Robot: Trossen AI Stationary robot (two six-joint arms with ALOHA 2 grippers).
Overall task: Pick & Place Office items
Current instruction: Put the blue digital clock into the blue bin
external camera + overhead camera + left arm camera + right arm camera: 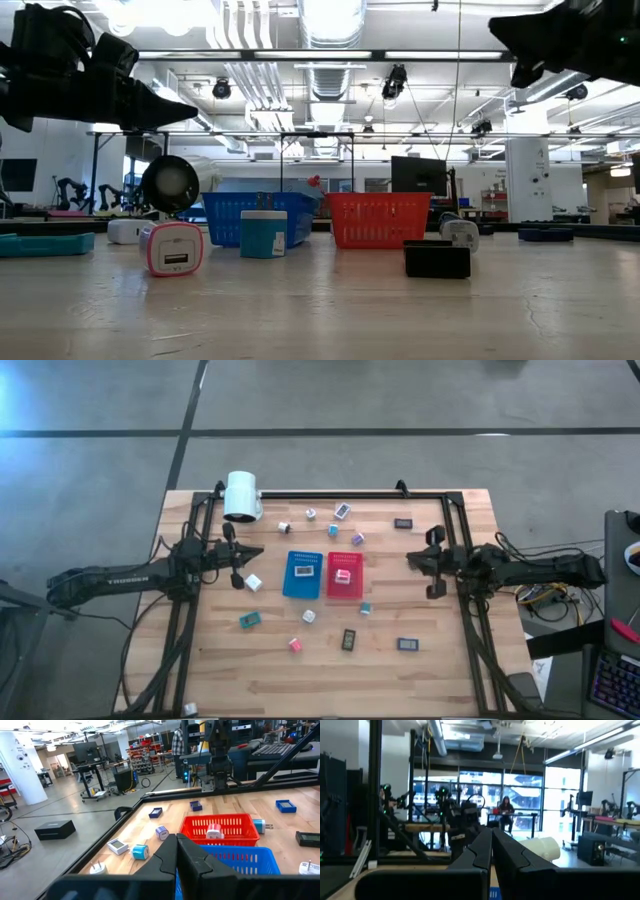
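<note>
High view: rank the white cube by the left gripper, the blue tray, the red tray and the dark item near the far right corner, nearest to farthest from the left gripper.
1. White cube, just beside the left gripper.
2. Blue tray, centre-left.
3. Red tray, centre-right.
4. Dark item, far right corner.

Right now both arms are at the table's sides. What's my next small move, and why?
Probably open the left gripper and lower it toward the white cube just beside it. Both grippers are shut and empty, the right gripper is still moving at the far side, and that cube lies loose on the table, outside the blue tray.
</note>
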